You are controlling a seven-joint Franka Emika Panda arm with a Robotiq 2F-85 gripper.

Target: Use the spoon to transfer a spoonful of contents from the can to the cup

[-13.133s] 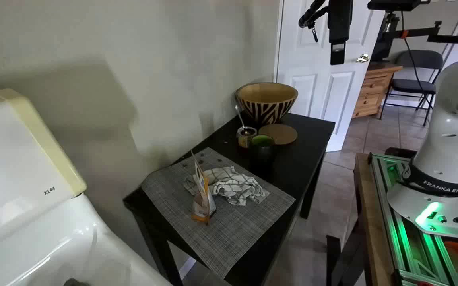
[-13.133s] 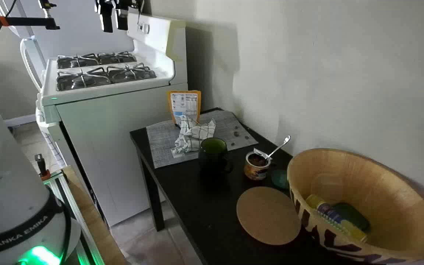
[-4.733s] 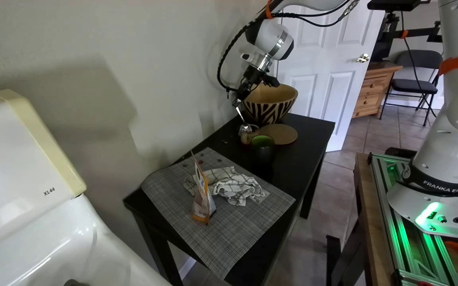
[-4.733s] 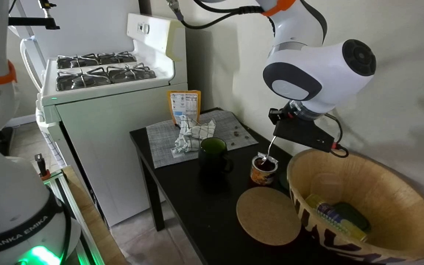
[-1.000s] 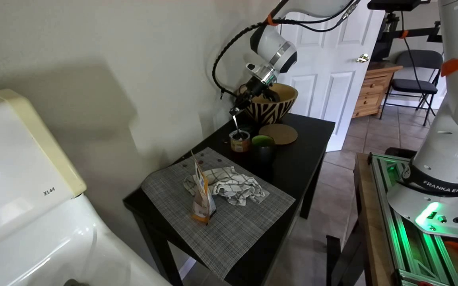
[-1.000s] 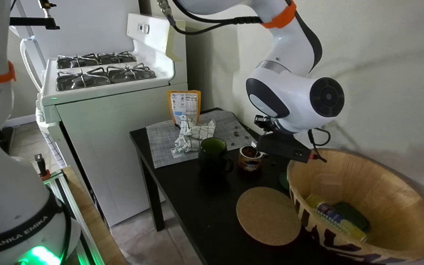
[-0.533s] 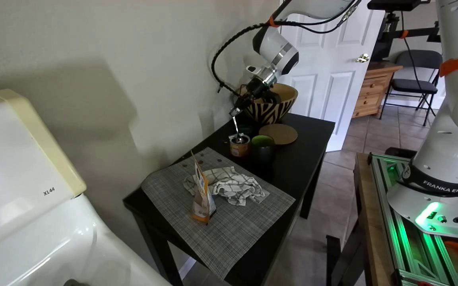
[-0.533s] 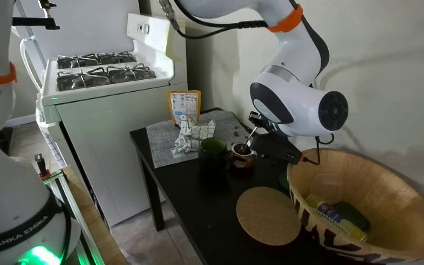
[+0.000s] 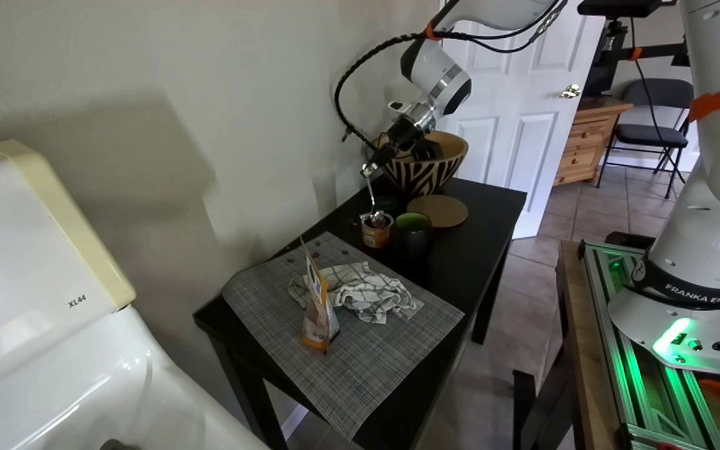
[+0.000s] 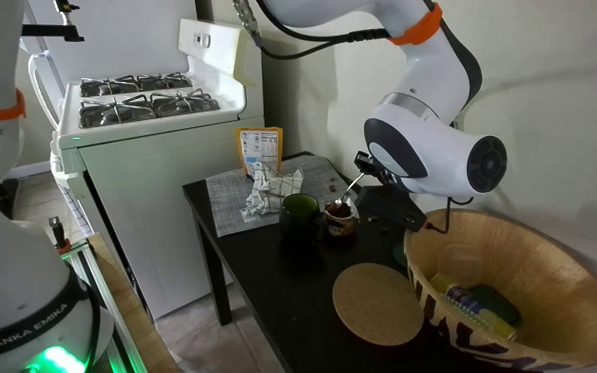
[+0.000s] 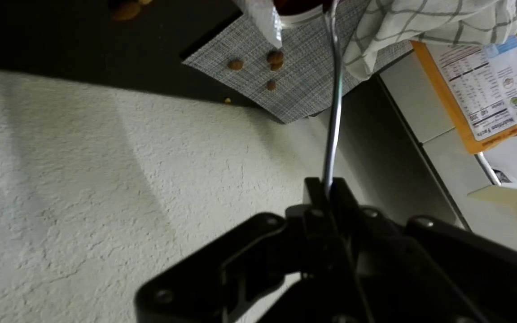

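Pinching the spoon (image 11: 335,98) by its handle, the gripper (image 11: 327,190) is positioned above the can (image 10: 340,226). The spoon slants downward, its lower end at the can's mouth, against the dark brown contents (image 10: 341,211). In an exterior view, the dark green cup (image 10: 298,228) stands upright on the black table (image 10: 298,305), just left of the can; whether the two touch cannot be determined. The cloth (image 10: 271,189) lies at the far end, the round board (image 10: 379,305) nearer.
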